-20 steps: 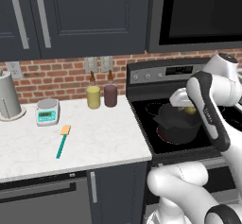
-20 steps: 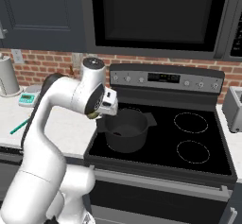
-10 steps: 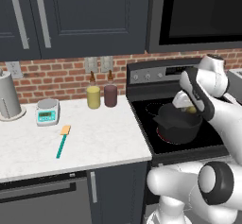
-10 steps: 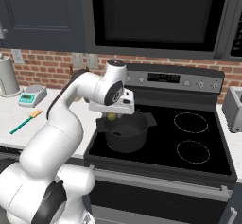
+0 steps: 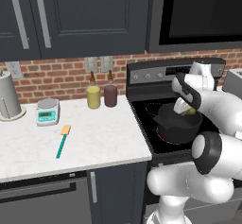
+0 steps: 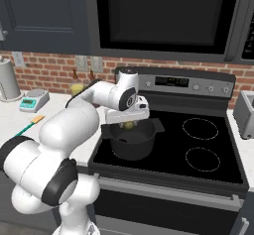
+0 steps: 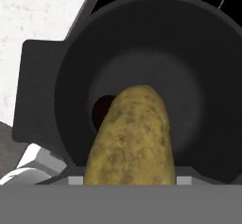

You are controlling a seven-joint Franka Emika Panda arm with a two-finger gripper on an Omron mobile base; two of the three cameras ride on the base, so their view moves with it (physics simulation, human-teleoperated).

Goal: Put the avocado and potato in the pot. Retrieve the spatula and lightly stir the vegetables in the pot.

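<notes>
My gripper (image 6: 129,124) hangs just over the pot (image 6: 131,143), shut on the olive-yellow potato (image 7: 130,135), which sits lengthwise between the fingers and hides their tips in the hand view. The potato (image 5: 188,110) is level with the rim of the pot (image 5: 180,126). The pot (image 7: 203,72) is dark, deep and stands on the stove's front left burner. On its bottom lies the near-black avocado (image 7: 103,110), partly hidden behind the potato. The spatula (image 5: 62,141), with a teal handle and tan blade, lies on the white counter to the left; the spatula (image 6: 30,125) lies far from the gripper.
A yellow jar (image 5: 93,97) and a dark red jar (image 5: 110,95) stand by the brick wall. A small scale (image 5: 47,111) and a grey cylinder (image 5: 8,95) are farther left. Two burners (image 6: 200,128) lie right of the pot, and a metal box (image 6: 245,112) stands beyond the stove.
The arm has swung right with the potato, from beside the pot's left edge to above its middle, and has come down toward the rim.
</notes>
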